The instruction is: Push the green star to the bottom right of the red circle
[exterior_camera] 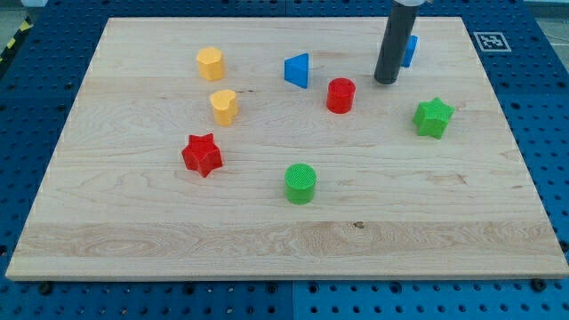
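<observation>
My tip (385, 81), a bare rod holding nothing, sits at two o'clock of the red circle (340, 95), with the green star (433, 117) at four o'clock from my tip.

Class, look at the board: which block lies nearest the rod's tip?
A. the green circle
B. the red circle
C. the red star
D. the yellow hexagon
B: my tip rests just to the upper right of the red circle, apart from it; the other three lie much farther off.
</observation>
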